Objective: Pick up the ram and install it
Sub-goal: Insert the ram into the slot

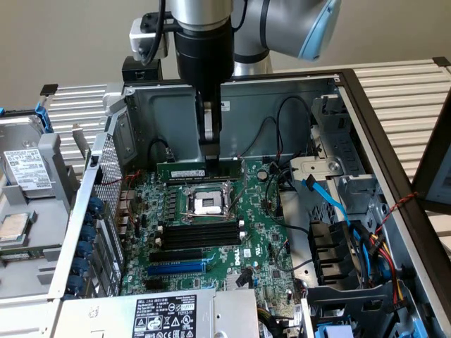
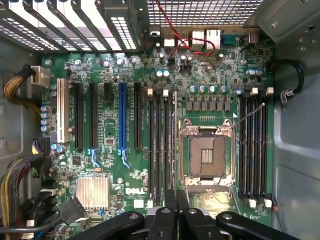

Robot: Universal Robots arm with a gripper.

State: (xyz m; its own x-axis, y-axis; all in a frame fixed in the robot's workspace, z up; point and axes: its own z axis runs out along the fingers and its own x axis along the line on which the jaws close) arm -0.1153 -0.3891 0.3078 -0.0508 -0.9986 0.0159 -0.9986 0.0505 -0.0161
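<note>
Slatted table (image 1: pixel 409 91) apparently bears computer case (image 1: pixel 268 105).

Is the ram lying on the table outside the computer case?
No, the ram stands on edge inside the computer case, its top edge clamped in the gripper above the motherboard.

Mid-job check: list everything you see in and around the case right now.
ram: one, green with white label, on edge beyond the socket, in the gripper
socket: one, silver frame, mid-board
memory slots: several, black, beside the socket
blue slot: one, blue, past the black slots
motherboard: one, green, case floor
heatsink: one, silver, on the board
blue cable: one, the exterior view's right
drive: one, silver, outside the case, the exterior view's left
case: one, grey, open
gripper: one, black, shut on the ram
arm: one, grey, above the case
</note>
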